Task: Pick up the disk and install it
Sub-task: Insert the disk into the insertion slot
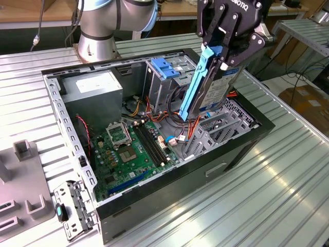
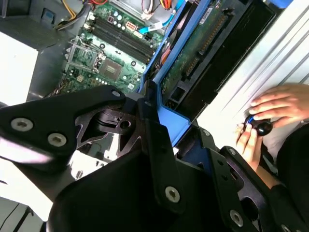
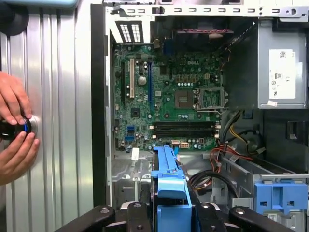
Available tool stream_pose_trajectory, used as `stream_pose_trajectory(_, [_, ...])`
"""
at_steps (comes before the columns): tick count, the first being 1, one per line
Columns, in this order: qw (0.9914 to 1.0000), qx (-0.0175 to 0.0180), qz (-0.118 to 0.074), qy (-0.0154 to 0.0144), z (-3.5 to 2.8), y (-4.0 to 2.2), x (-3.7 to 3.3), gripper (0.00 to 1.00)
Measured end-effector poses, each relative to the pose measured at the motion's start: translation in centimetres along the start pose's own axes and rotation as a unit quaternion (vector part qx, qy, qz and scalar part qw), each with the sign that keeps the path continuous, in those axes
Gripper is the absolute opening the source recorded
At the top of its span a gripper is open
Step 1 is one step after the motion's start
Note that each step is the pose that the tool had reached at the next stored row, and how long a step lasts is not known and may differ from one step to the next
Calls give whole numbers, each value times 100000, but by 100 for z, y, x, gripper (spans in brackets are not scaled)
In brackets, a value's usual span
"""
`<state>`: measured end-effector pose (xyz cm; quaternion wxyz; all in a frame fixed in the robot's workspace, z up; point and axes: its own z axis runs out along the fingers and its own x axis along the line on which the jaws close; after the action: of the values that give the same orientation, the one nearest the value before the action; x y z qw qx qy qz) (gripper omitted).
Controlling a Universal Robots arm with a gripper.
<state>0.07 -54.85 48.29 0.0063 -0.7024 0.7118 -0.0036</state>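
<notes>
The disk (image 1: 218, 90) hangs on edge above the open computer case (image 1: 247, 149), tilted, with its blue side rail (image 1: 197, 85) facing the exterior view's left. My gripper (image 1: 227, 50) is shut on the disk's upper end, over the case's right-hand part near the drive cage. In the second wrist view the disk's green circuit-board underside (image 2: 193, 53) and blue rail (image 2: 166, 67) run away from the black fingers (image 2: 154, 145). In the first wrist view the blue rail (image 3: 169, 179) sticks out from the gripper (image 3: 169, 215) over the case floor.
Inside the case lie the motherboard (image 1: 128, 149), a grey power-supply box (image 1: 95, 90), a blue-topped drive cage (image 1: 167, 67) and loose cables (image 1: 180, 110). A person's hands (image 3: 14, 130) hold a black knob on the ribbed table beside the case. A grey fixture (image 1: 20, 180) sits at the exterior view's left.
</notes>
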Motion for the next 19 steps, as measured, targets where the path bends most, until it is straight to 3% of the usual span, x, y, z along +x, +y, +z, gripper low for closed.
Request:
stream_pose_trajectory(2, [100000,3,2,-6,38,-49,111,37])
stream_pose_trajectory(3, [100000,5,7,-24,55,-89,127,37])
stream_pose_trajectory(12, [100000,-47,-11,-13,165,-515,125,37])
stream_pose_trajectory(14, [100000,-48,-14,-2,194,-565,124,37])
stream_pose_trajectory(19, [100000,-46,-8,4,274,-568,126,37])
